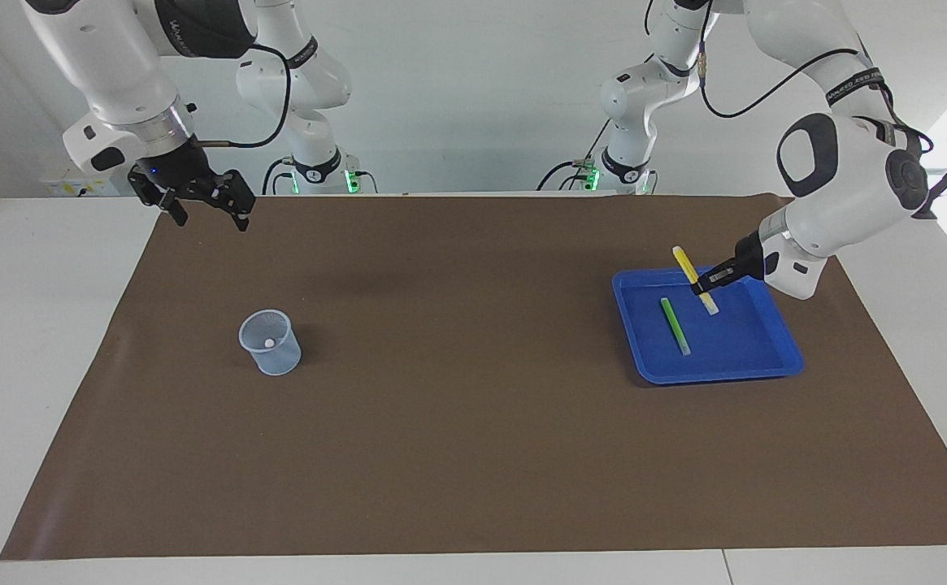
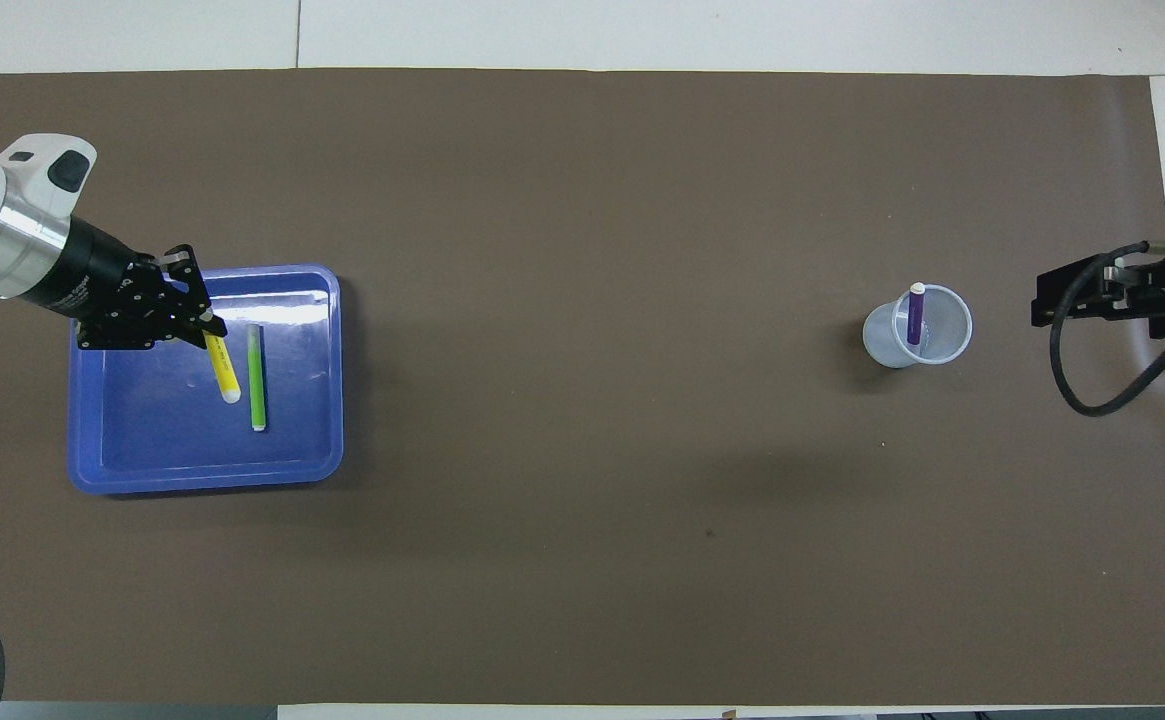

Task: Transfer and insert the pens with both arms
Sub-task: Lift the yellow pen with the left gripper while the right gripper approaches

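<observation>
One yellow pen (image 1: 693, 278) | clamped in left end effector (image 1: 705, 287) | over blue tray (image 1: 778, 360) | right end effector (image 1: 206, 213) open

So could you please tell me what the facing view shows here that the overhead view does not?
Only the facing view shows the yellow pen lifted clear above the blue tray, plus the right gripper open in the air. Only the overhead view shows the purple pen standing in the clear cup. Both show the left gripper shut on the yellow pen and the green pen lying in the tray.
</observation>
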Robot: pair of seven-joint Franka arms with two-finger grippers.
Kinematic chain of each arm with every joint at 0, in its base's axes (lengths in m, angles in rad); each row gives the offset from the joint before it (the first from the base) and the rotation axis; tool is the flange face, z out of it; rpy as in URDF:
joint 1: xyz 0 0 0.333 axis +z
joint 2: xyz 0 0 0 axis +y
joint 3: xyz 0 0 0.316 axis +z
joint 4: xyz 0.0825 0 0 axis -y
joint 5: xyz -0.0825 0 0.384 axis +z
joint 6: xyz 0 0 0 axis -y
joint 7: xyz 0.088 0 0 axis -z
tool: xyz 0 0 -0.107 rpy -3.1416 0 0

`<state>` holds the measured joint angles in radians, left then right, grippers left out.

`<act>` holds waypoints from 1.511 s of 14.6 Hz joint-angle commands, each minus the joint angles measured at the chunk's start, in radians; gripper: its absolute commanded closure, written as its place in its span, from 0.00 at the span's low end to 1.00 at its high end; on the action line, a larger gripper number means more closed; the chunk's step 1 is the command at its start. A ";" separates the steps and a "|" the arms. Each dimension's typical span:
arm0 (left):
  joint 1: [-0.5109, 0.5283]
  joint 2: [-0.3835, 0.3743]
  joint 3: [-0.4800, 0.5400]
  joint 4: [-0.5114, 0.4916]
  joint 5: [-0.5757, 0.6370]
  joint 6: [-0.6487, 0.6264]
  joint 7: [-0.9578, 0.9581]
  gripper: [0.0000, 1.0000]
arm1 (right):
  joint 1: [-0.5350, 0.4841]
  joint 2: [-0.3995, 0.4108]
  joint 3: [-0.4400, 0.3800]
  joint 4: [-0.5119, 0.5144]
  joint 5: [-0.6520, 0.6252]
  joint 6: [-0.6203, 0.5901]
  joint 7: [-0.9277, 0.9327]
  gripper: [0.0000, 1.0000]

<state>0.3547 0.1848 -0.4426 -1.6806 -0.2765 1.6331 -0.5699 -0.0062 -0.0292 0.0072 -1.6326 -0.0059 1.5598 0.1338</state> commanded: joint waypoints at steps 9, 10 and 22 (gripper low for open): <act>-0.010 -0.105 -0.180 0.009 -0.469 0.059 -0.896 1.00 | 0.005 -0.014 0.011 -0.010 -0.005 0.011 -0.008 0.00; -0.011 -0.105 -0.201 0.004 -0.489 0.073 -0.939 1.00 | 0.008 -0.014 0.013 -0.010 0.001 0.014 -0.008 0.00; -0.229 -0.268 -0.235 -0.306 -0.802 0.565 -1.050 1.00 | 0.008 0.017 0.195 0.005 0.408 0.265 0.512 0.00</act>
<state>0.1387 -0.0187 -0.6923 -1.9200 -1.0265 2.1466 -1.5998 0.0095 -0.0255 0.1740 -1.6326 0.3328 1.7869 0.5399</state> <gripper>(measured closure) 0.833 0.000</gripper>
